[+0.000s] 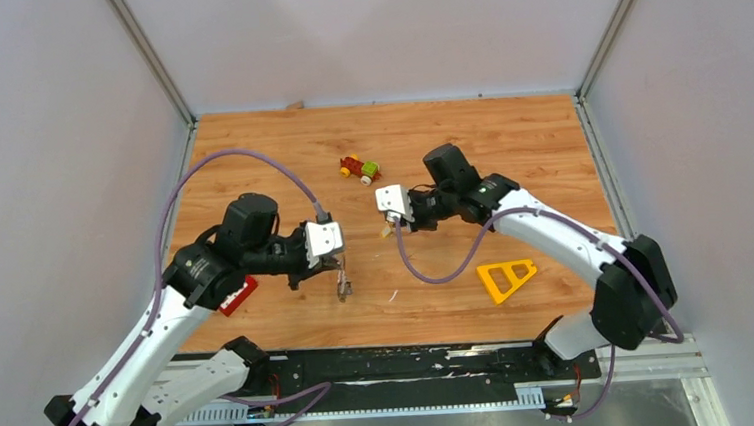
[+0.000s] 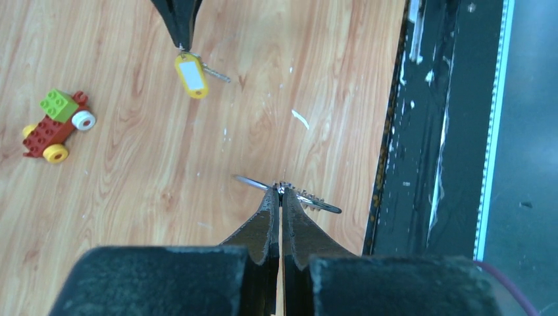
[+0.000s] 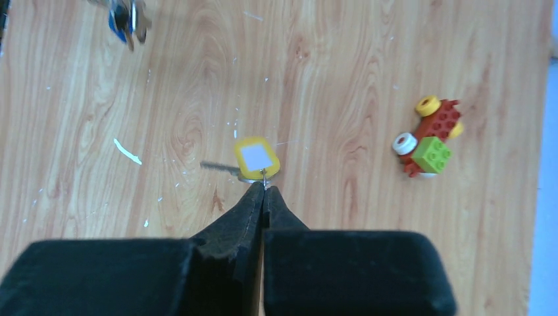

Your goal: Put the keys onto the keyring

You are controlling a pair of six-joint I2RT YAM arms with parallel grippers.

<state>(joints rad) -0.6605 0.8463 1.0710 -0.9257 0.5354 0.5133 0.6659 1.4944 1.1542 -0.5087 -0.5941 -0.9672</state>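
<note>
Wood-grain desk, walled in pale panels: two arms meet over its middle, each gripping one part of the job. On the left, the left claw is pinched fully shut on the keyring. The thin wire loop juts to one side of its tips and a silver key sticks out the other. The blue-tagged key hangs in the same bunch, above the near-middle of the desk. Right of it and a little farther back, the right claw is likewise closed tight. It holds the yellow-tagged key by the small loop at the tag's top, tag and blade dangling beyond the tips. The two loads hang near each other but apart, bare wood between them. The coming move looks to turn on that gap. The tagged key lies to the right and far side of the ring, so the right arm must likely bring its loop leftward and nearer. A toy car sits farther back.
</note>
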